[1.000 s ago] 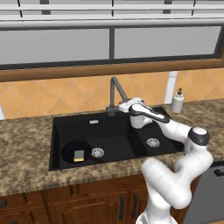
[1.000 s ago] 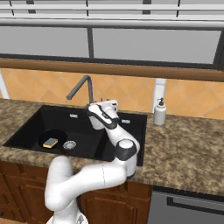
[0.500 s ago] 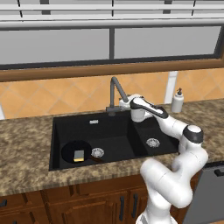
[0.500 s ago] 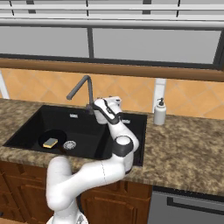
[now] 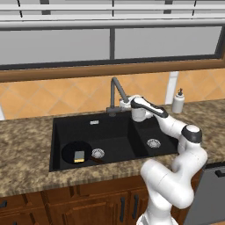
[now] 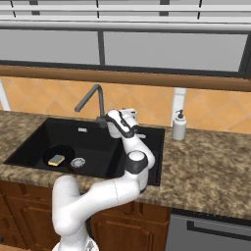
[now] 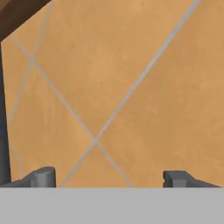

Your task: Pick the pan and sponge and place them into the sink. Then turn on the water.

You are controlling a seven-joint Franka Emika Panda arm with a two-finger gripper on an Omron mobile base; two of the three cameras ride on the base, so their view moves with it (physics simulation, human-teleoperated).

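- Left base view: gripper beside the faucet base; pan and sponge lie in the sink, well off to its side.
- Right base view: no water runs.
- Hand view: fingertips spread wide, empty, facing tile. Best to nudge the handle gently sideways.

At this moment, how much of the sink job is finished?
Done: the pan lies in the sink with the sponge on it. In hand: the open, empty pincer faces the tiled wall, beside the faucet. Left: no water runs yet.
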